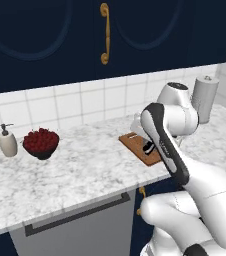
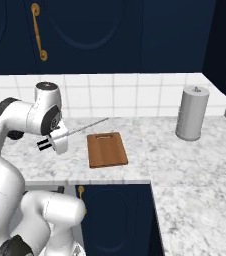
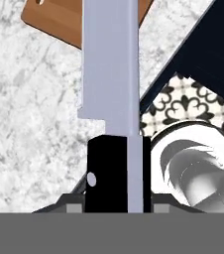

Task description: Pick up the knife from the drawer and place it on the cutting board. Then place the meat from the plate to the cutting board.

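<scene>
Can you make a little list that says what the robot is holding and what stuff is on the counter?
holding: the knife, black handle in the shut jaws of the gripper, blade sticking out toward the board
knife position: up in the air, not on the board yet
board: brown wood, flat on the marble counter, nothing on it
grey canister: stands at the back right of the counter
bowl of red fruit: on the counter to the left
soap bottle: just left of the bowl

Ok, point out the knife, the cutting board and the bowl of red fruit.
knife (image 2: 85, 128), right base view, middle of the silver blade.
cutting board (image 2: 106, 150), right base view, centre of its wooden face.
bowl of red fruit (image 1: 41, 142), left base view, on the piled fruit.
</scene>
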Motion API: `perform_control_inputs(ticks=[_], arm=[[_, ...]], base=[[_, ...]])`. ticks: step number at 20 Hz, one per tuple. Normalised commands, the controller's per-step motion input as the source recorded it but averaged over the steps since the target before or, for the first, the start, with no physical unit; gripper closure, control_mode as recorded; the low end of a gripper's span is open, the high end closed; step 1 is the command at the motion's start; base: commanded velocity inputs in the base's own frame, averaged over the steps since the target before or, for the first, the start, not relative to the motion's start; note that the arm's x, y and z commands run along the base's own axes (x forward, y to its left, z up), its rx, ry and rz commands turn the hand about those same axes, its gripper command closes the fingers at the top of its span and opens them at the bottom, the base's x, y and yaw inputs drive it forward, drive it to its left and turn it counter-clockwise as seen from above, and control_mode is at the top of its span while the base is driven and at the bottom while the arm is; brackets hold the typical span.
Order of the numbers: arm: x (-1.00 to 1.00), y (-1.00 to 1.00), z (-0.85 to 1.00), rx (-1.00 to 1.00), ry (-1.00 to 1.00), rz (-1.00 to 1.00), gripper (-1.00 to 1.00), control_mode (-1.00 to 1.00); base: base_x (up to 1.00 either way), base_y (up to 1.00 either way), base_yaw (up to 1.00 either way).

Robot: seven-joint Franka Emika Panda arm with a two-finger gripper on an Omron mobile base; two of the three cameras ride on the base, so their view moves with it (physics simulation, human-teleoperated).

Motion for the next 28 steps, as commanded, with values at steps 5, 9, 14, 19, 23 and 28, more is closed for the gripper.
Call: perform_control_inputs(ticks=[5,9,14,19,23,28], arm=[[0.9,-0.91,-0.46,-0.21,0.2,0.36,1.0,-1.0],[1.0,-0.82,-0.5,-0.16,0.15,0.47,1.0,-1.0],[1.0,-0.54,-0.7,-0.05,0.09,0.51,1.0,-1.0],[0.99,-0.39,-0.62,0.0,0.03,0.39,1.0,-1.0],[0.96,-0.11,-0.72,0.0,0.07,0.22,1.0,-1.0],[0.52,0.0,-0.73,0.0,0.02,0.02,1.0,-1.0]], base=[[0.0,0.0,0.0],[0.0,0.0,0.0],[0.0,0.0,0.0],[0.0,0.0,0.0],[0.0,0.0,0.0],[0.0,0.0,0.0]])
